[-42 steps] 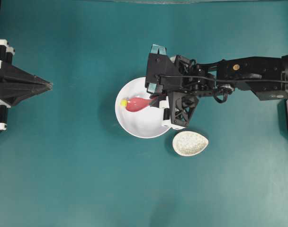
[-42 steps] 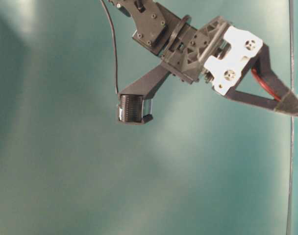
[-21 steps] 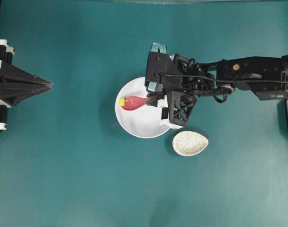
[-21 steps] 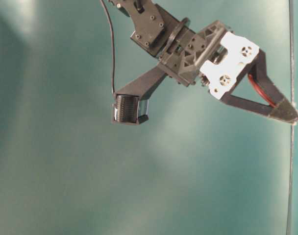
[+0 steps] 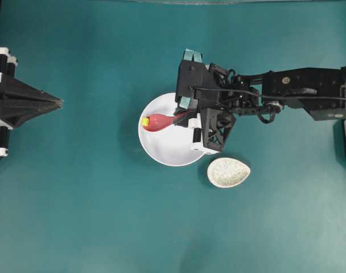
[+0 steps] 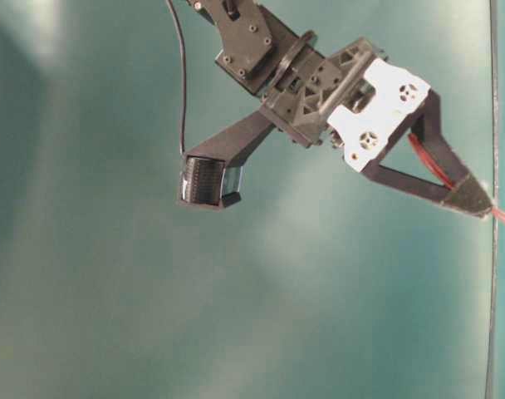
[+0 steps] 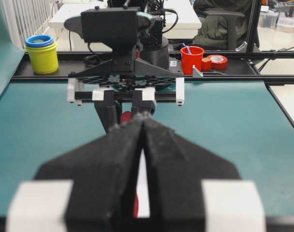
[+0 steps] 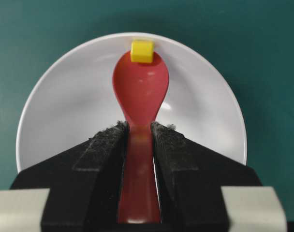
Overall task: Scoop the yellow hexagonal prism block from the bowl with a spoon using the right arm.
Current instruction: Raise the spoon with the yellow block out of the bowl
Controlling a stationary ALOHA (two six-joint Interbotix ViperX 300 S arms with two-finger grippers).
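With the left gripper (image 5: 60,103) parked far left, jaws together, the yellow block (image 8: 142,51) sits at the tip of the spoon (image 8: 140,92) by the bowl's (image 8: 65,96) far wall, clamped by the right gripper (image 8: 139,133), and could slip off if pushed; whether it is actually inside the scoop is unclear.

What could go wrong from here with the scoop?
The yellow block sits at the very tip of the spoon, against the far wall of the bowl, so it may slip off or be pushed over the rim. The right tool pinches only the narrow handle, so the spoon could twist.
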